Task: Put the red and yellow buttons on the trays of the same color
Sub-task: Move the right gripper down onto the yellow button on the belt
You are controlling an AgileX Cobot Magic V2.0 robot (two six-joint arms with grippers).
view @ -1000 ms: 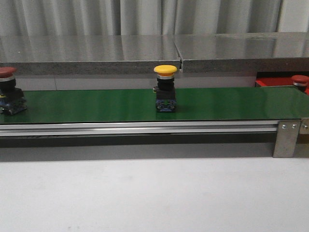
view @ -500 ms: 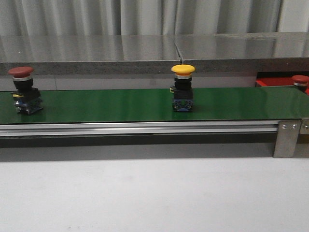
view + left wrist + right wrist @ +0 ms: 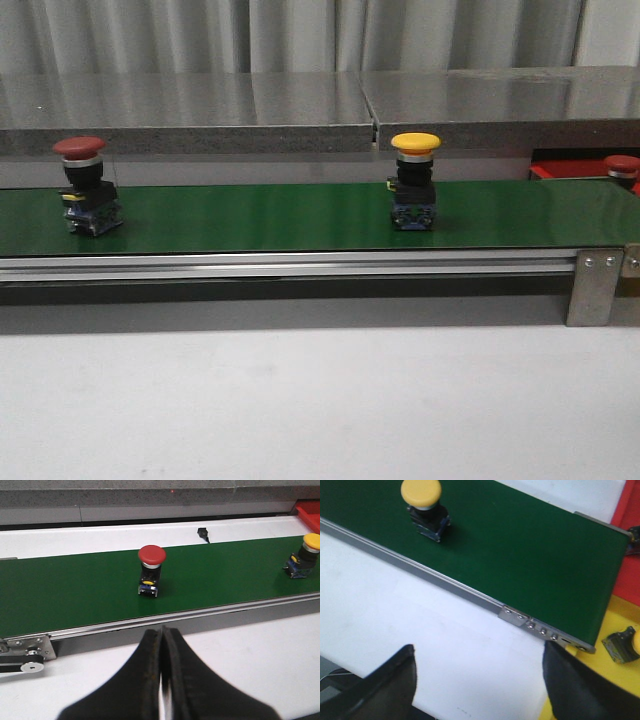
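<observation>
Two buttons stand upright on the green belt. The red button is at the left and the yellow button right of centre. In the left wrist view the red button is ahead on the belt, with the yellow button far off to the side. My left gripper is shut and empty over the white table, short of the belt. My right gripper is open and empty above the table, with the yellow button ahead. The red tray and yellow tray lie past the belt's right end.
Another red button sits on the red tray. A yellow button lies on the yellow tray. An aluminium rail and a metal bracket edge the belt. A grey ledge runs behind it.
Both buttons have ridden to the right along the belt. The red one has come fully into the front view from the left edge.
</observation>
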